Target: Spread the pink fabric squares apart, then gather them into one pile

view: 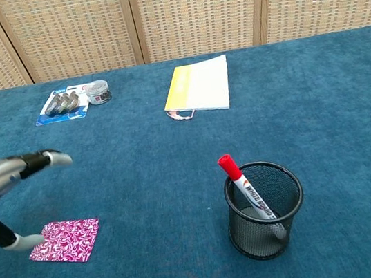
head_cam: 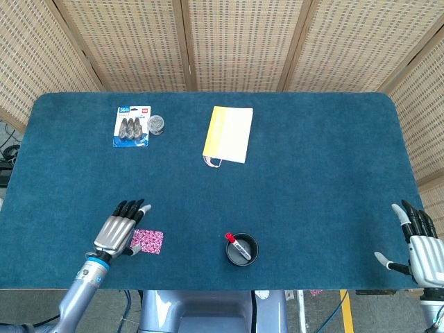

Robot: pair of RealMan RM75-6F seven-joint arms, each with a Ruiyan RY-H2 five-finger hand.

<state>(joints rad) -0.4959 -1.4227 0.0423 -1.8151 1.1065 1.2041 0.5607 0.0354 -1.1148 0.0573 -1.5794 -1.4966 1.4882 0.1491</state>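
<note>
The left hand [head_cam: 121, 232] hovers with fingers apart, holding nothing, beside the pink squares [view: 65, 241]; they lie stacked; next, it must press and slide the top one aside.

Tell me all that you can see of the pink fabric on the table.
The pink fabric is a small square of cloth, magenta with a fine white swirling print. It lies flat on the blue table cover, near the front edge on the left side, as one neat piece; whether several squares are stacked there I cannot tell. The left hand is above its left edge with fingers extended. In the chest view the thumb tip seems to reach the cloth's left edge, though contact is uncertain. Nothing else touches it.
</note>
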